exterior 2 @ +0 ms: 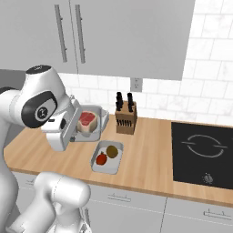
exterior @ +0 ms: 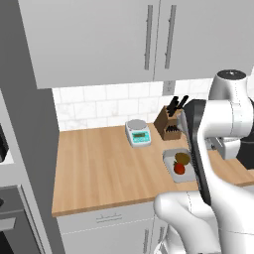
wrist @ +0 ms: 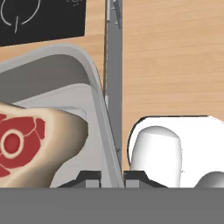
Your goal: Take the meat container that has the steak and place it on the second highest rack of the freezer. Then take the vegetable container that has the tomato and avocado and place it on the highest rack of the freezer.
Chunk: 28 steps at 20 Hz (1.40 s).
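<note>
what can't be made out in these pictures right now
- Red steak with pale tan edge: its left side is cut off by the picture's edge in the hand view.
- Grey meat container: its left part is hidden behind the white arm in the right base view.
- Grey vegetable container: its right side is covered by the dark forearm in the left base view.
- Display of the small white kitchen scale: too small to read.
- Gripper: shut on the container's rim.

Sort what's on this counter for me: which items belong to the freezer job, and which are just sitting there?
Job items:
- meat container, lifted, its rim pinched by the fingers
- steak inside it
- vegetable container on the counter
- tomato and avocado inside it

Just lying about:
- knife block
- kitchen scale
- cooktop
</note>
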### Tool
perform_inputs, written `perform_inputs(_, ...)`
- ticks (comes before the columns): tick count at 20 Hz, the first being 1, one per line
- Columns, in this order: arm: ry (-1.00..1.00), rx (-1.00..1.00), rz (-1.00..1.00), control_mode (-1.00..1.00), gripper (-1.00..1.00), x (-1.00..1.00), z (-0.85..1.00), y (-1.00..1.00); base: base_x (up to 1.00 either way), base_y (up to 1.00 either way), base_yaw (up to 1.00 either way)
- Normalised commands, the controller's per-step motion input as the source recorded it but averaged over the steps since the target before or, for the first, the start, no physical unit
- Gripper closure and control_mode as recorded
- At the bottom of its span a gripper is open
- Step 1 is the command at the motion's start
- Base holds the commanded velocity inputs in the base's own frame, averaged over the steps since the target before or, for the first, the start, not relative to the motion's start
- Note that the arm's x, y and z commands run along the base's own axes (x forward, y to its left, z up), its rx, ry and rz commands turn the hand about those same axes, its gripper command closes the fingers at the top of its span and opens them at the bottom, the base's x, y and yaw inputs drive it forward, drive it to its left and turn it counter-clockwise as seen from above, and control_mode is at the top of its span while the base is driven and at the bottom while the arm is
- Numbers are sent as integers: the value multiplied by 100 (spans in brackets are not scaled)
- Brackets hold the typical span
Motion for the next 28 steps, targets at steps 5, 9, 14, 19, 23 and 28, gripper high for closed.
perform_inputs(5,0,7,18,-100,100,-19,-15,-1,0,0,0)
perform_inputs(9,-2,4,2,-100,100,-17,-1,2,0,0,0)
perform_inputs(14,-7,0,-4,-100,100,-8,0,0,0,0,0)
perform_inputs(19,0,0,0,-100,100,2,7,-5,0,0,0)
perform_inputs(23,0,0,7,-100,100,13,4,0,0,0,0)
perform_inputs(28,0,0,11,-100,100,11,0,0,0,0,0)
